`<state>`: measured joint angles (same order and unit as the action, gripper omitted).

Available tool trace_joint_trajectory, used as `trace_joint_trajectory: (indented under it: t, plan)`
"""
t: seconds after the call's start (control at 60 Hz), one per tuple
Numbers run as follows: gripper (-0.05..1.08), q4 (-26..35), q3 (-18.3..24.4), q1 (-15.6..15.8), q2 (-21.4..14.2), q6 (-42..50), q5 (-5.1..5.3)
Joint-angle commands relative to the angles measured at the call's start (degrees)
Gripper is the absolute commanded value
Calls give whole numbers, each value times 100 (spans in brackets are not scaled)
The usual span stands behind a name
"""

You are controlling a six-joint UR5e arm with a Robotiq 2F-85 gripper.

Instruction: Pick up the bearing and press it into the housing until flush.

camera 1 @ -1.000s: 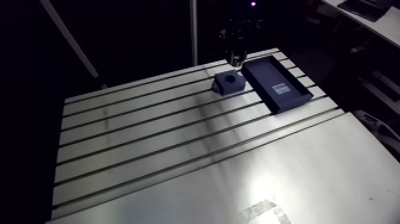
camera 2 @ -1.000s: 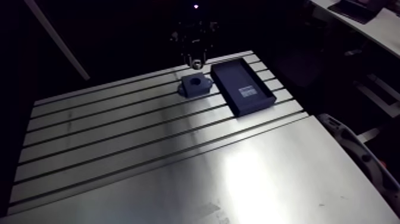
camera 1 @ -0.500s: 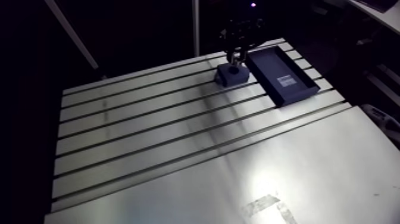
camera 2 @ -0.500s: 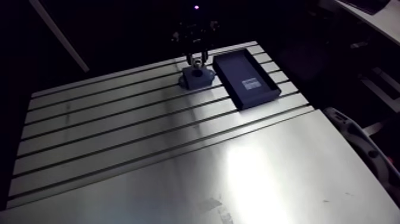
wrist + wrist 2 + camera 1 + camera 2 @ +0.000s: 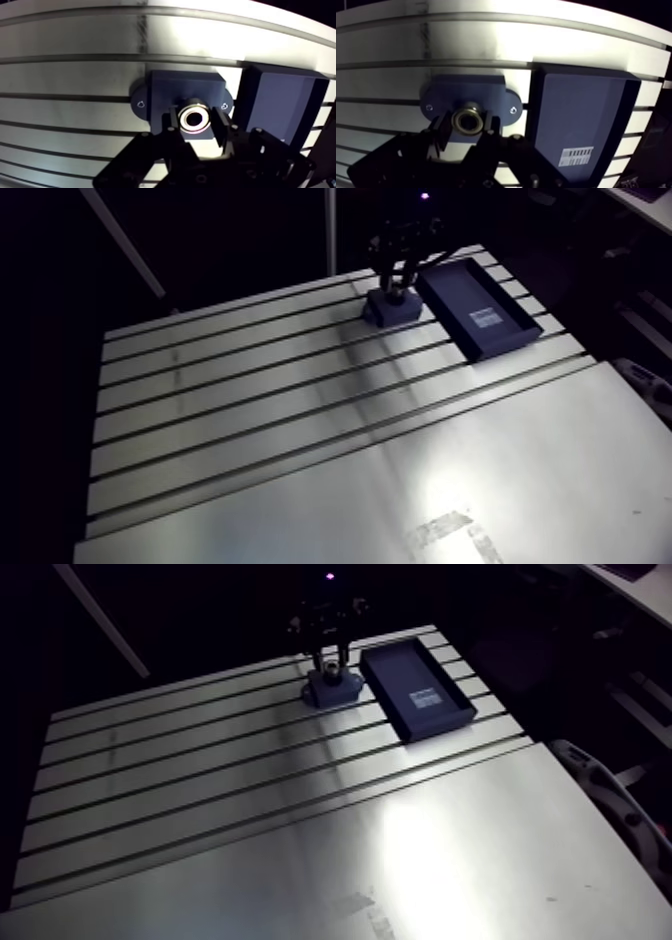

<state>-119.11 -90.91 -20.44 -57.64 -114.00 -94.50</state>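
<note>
We see the bearing (image 5: 457, 120), a shiny metal ring, clamped between the two fingers of the gripper (image 5: 195, 125). Its axis is vertical and its bore faces up. It sits at the top of the dark-blue housing (image 5: 185, 87), a block with two flanges. Just to the right, on the slotted table (image 5: 75, 50), lies a dark rectangular tray (image 5: 581, 100) with a white barcode label (image 5: 576, 156) inside.

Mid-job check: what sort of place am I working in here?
Probably a lab or workshop assembly bench: a slotted aluminium table, a dark housing on it with the gripper shut on a bearing at its bore, and a dark tray alongside.
</note>
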Motion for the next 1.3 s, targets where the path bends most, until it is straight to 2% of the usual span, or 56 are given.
trace_joint_trajectory:
  t: [0.017, 1.3]
  plan:
    - [78, -4, -1, 4, 39, -4, -12]
    - [78, -4, -80, 4, 83, -31, -21]
